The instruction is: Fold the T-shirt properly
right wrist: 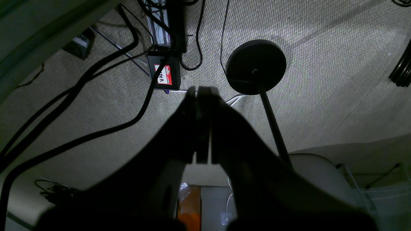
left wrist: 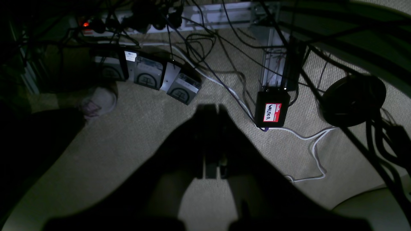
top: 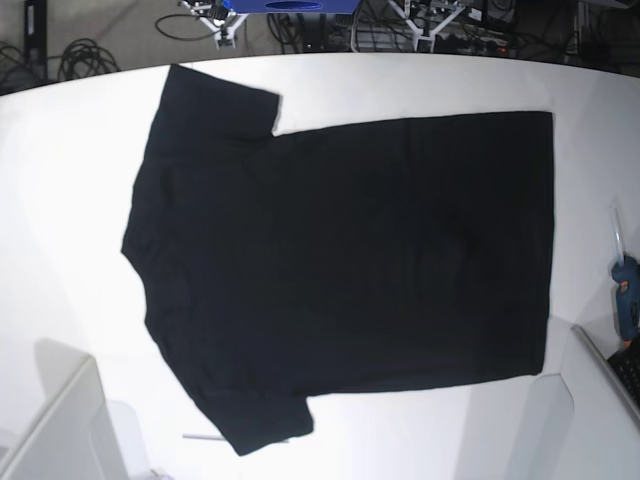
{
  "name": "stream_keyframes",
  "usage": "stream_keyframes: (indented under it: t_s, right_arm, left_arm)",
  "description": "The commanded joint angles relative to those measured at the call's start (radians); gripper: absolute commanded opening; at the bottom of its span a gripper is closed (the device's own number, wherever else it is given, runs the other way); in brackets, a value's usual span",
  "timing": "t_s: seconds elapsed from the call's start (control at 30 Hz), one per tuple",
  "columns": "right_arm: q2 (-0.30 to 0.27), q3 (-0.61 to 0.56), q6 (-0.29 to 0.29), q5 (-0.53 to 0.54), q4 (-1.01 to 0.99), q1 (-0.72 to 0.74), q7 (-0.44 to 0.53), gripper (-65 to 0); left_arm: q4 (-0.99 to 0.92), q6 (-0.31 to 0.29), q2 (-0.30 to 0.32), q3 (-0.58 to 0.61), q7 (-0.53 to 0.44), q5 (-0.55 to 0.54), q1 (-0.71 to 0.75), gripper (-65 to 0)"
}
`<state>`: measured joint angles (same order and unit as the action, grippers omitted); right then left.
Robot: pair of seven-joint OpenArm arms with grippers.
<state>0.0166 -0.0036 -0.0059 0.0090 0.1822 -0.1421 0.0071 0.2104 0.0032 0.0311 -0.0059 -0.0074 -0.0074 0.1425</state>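
One T-shirt (top: 350, 260) — flat, tabletop (top: 60, 180).

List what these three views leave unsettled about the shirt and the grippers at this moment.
- T-shirt: seen only in the base view; its collar and label cannot be made out on the dark cloth.
- Left gripper: a dark silhouette over the floor in its wrist view; the jaws look shut.
- Right gripper: likewise silhouetted, jaws apparently shut.
- Both arms: only just inside the top edge of the base view.
- Blue tool: cut off by the right edge.
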Motion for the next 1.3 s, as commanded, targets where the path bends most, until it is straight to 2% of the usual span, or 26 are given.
stream_keyframes:
  t_s: [0.0,0.2,0.5,0.77,0.97,1.27]
  right_arm:
    - [-0.004,0.001,0.008,-0.005,0.001,-0.004,0.000,-65.0]
    - [-0.004,0.001,0.008,-0.005,0.001,-0.004,0.000,-65.0]
    - [-0.005,0.001,0.008,-0.005,0.001,-0.008,-0.002,-65.0]
    - [-0.005,0.001,0.008,-0.005,0.001,-0.018,-0.002,-65.0]
    - [-0.005,0.001,0.008,-0.005,0.001,-0.020,-0.006,-65.0]
    - [-0.005,0.007,0.008,-0.001,0.043,-0.083,-0.006,-65.0]
  left_arm:
    - [0.002,0.004,0.003,-0.001,-0.001,0.001,0.007,-65.0]
    - [0.025,0.004,0.003,0.002,-0.001,0.001,0.026,-65.0]
    - [0.168,0.004,0.003,0.008,-0.001,0.001,0.151,-65.0]
    - [0.156,0.004,0.003,0.010,0.011,0.002,0.127,-65.0]
    - [0.014,0.002,0.003,0.010,0.007,0.011,0.061,-65.0]
    - [0.031,0.002,0.028,0.011,0.002,0.013,0.082,-65.0]
